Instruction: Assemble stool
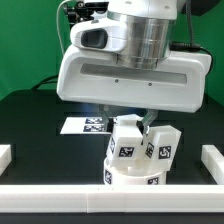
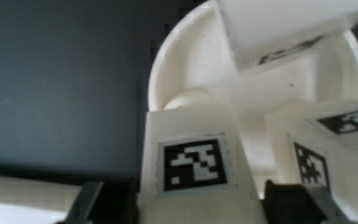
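Observation:
The stool's round white seat (image 1: 133, 180) lies on the black table by the front bar, with tagged leg blocks standing up from it. My gripper (image 1: 130, 126) hangs straight over it, shut on the leg (image 1: 126, 146) towards the exterior view's left. A second leg (image 1: 163, 148) stands right beside it. In the wrist view the held leg (image 2: 194, 160) sits between my two dark fingers (image 2: 87, 205), the gripper (image 2: 190, 206) reaching down over it. The seat's rim (image 2: 185, 70) curves behind. Another leg (image 2: 345, 150) stands close by, and a third (image 2: 282, 40) is farther across the seat.
The marker board (image 1: 84, 125) lies flat behind the stool, towards the exterior view's left. White bars border the table along the front (image 1: 110, 205), the left (image 1: 5, 155) and the right (image 1: 212, 160). The gripper's wide body hides the back of the table.

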Robot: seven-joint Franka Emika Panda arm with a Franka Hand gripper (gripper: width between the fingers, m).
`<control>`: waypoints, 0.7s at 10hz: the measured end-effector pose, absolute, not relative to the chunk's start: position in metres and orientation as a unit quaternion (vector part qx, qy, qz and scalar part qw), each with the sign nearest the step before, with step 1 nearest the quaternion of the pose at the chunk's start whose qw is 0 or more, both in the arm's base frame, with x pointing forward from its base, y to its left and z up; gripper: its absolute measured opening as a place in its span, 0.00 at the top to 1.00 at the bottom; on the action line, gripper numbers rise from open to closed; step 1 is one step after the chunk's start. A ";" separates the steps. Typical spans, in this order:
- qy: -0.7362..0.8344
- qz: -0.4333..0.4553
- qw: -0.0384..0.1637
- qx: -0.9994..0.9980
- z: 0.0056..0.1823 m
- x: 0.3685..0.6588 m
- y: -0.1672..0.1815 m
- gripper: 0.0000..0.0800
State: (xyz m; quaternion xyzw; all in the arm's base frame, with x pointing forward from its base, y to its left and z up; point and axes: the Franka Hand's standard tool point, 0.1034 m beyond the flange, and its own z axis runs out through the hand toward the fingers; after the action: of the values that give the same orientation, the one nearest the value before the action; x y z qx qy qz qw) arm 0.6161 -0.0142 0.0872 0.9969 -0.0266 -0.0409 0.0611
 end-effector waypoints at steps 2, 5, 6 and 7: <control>-0.099 -0.033 0.062 0.993 0.087 0.617 -0.015 0.57; -0.219 0.018 0.046 0.974 0.081 0.614 -0.020 0.57; -0.241 0.021 0.045 0.969 0.078 0.612 -0.018 0.57; -0.289 0.025 0.039 0.956 0.078 0.613 -0.015 0.57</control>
State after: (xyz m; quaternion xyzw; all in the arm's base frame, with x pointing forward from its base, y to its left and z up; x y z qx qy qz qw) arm 0.6126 -0.0153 0.0783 0.9563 -0.2887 0.0249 0.0389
